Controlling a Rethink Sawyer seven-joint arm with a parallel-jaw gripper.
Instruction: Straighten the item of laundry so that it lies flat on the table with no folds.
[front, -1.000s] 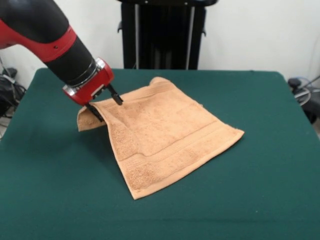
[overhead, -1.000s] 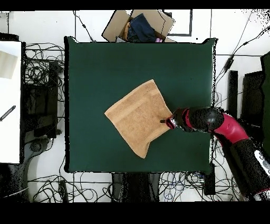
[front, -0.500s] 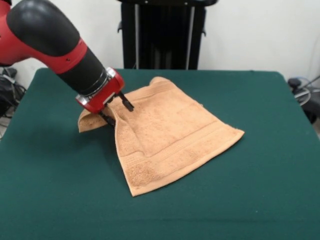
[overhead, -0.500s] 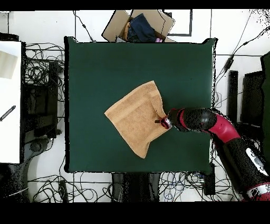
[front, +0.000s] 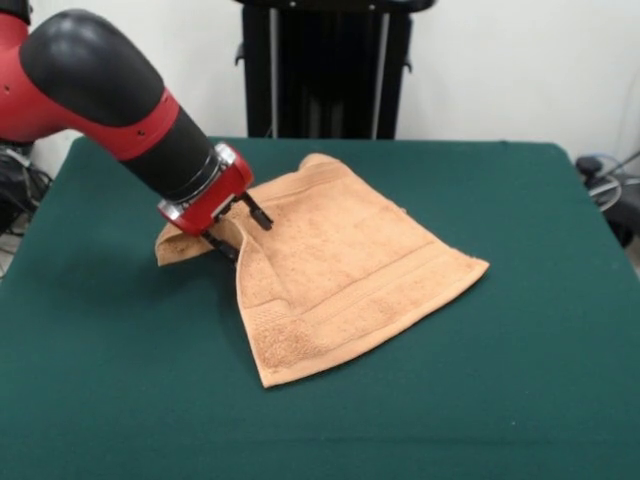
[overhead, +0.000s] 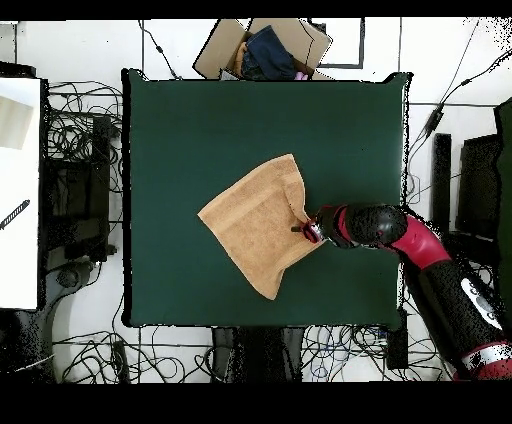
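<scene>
One towel (front: 335, 265) is the whole job: peach terry, which I judge light, limp and a little grippy on the felt, so it should drag and drape rather than slide or hold a shape. Nearest the front camera its corner lies flat on the table (front: 480, 400), a woven band just behind it, and the right-hand corner is flat too. Farther back on the left the cloth is doubled under, with a flap poking out beneath the main sheet and a crease running down from it. That folded corner looks the best place to pinch, right at the edge, taking a single layer and drawing it outward.

At that spot sits the gripper (front: 238, 228), its two dark fingers spread, one tip on the upper surface and one at the folded edge, pinching nothing that I can see. The arm slants down from the upper left, wrist angled toward the towel's middle. Overhead, the towel lies roughly mid-table, set as a diamond.
</scene>
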